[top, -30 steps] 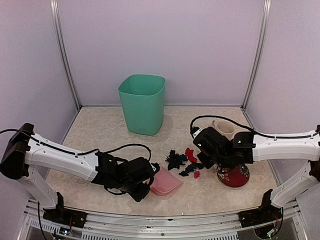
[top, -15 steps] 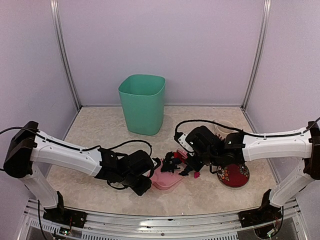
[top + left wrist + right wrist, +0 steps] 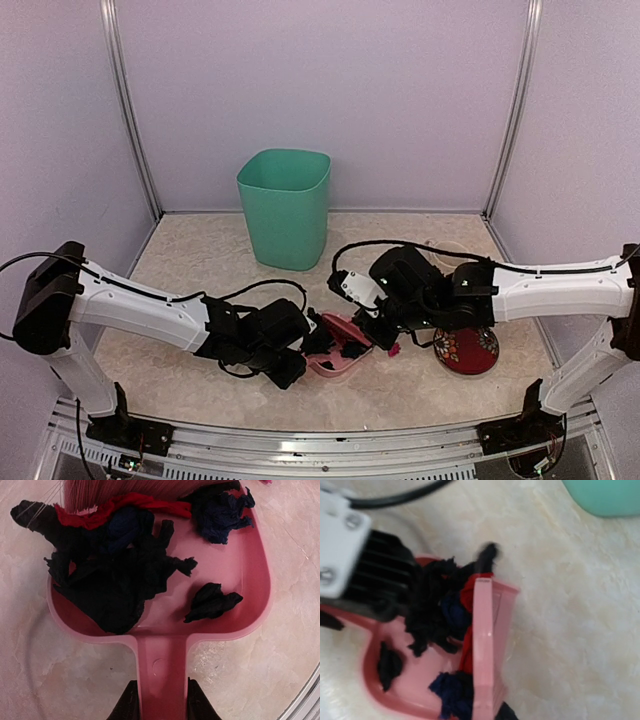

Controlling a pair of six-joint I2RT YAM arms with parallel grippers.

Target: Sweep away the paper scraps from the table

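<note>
My left gripper (image 3: 303,350) is shut on the handle of a pink dustpan (image 3: 338,358) that lies flat on the table (image 3: 200,262). In the left wrist view the fingers (image 3: 129,704) clamp the handle (image 3: 162,672) from both sides. Black (image 3: 110,580), red (image 3: 125,505) and dark blue (image 3: 220,510) paper scraps lie in the pan. My right gripper (image 3: 377,327) is shut on a pink brush (image 3: 483,645) that stands at the pan's open mouth against the scraps (image 3: 427,610). One magenta scrap (image 3: 395,349) lies on the table right of the pan.
A teal bin (image 3: 285,205) stands at the back, and shows in the right wrist view (image 3: 605,495). A red patterned plate (image 3: 467,351) lies right of the right gripper. A beige cup (image 3: 447,250) is partly hidden behind the right arm. A metal rail (image 3: 300,436) runs along the front edge.
My right gripper has moved left with the brush and pushed the scraps into the dustpan. My left gripper has brought the pan slightly right to meet them.
</note>
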